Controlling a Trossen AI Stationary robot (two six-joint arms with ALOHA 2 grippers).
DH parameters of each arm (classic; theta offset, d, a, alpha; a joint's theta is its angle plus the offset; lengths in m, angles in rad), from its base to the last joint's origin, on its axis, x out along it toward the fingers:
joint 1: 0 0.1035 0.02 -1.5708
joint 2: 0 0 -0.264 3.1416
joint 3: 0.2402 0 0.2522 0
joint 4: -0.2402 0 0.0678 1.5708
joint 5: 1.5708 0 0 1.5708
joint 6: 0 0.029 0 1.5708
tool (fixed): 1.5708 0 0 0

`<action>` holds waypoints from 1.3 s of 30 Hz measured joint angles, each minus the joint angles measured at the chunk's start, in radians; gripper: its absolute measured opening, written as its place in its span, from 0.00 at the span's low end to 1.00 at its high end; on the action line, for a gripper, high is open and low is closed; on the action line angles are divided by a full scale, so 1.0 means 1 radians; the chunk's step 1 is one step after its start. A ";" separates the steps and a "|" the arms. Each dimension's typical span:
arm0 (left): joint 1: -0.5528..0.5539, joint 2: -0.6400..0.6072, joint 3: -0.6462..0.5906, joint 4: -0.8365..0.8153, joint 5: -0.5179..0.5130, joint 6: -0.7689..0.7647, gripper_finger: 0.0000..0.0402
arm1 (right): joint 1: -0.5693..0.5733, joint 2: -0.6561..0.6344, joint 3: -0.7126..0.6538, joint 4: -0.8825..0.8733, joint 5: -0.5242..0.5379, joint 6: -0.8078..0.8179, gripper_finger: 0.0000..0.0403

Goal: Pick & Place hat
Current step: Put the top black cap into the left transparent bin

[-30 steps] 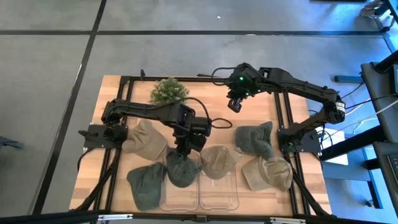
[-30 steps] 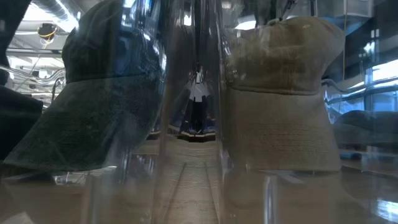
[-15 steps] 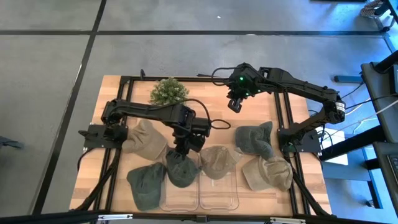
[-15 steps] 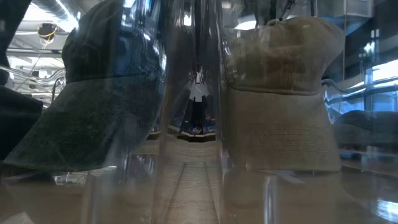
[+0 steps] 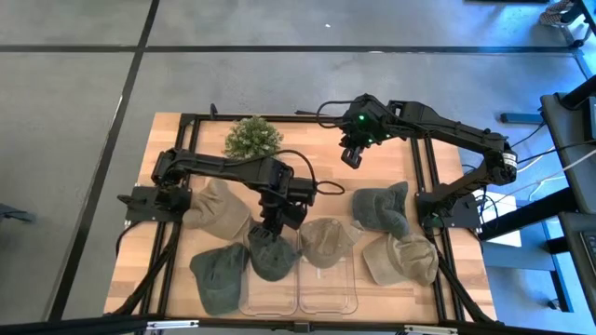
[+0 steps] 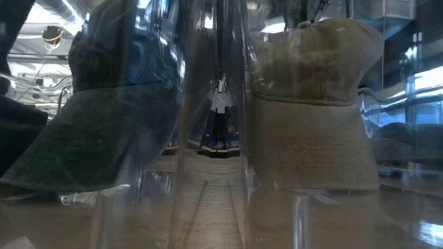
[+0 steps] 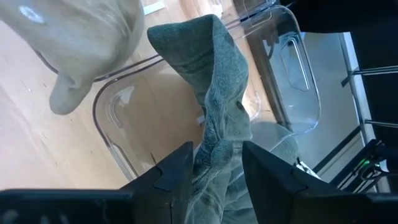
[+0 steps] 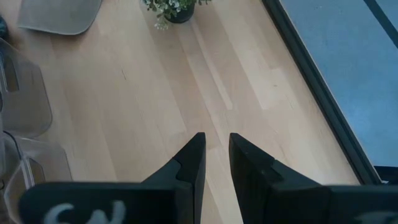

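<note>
The left hand (image 7: 214,165) is closing further on the dark green hat (image 7: 214,93), and the hat is riding a little lower and nearer than a second ago, its brim dipping toward the left clear bin (image 7: 109,124). I judge the placing to be under way, not finished: the fabric is pinched between the fingers, not let go. The right hand (image 8: 214,155) is waiting over bare table (image 8: 124,93) at the far side, fingers nearly together and gripping nothing.

The left wrist view is showing the pinch itself, which the high view is hiding under the arm. The high view is showing the spare hats lying around the bins. The low view is showing a tan hat (image 6: 315,104) already sitting in the right bin.
</note>
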 joint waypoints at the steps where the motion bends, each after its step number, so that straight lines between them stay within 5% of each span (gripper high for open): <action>1: 0.000 0.000 0.000 0.003 0.000 0.004 0.32 | 0.000 0.000 0.000 0.000 0.000 0.000 0.18; 15: 0.000 0.000 0.000 0.009 -0.004 0.007 0.05 | 0.000 0.000 0.000 0.001 0.000 0.000 0.18; 23: 0.007 -0.056 0.001 -0.032 -0.063 -0.058 0.05 | 0.000 0.000 0.000 0.002 0.000 -0.006 0.18; 30: 0.006 -0.147 0.004 -0.046 -0.226 -0.316 0.05 | 0.000 0.000 0.000 0.003 0.000 -0.028 0.18; 39: -0.047 -0.210 0.005 -0.068 -0.249 -0.594 0.05 | 0.000 0.000 0.000 0.005 0.001 -0.030 0.18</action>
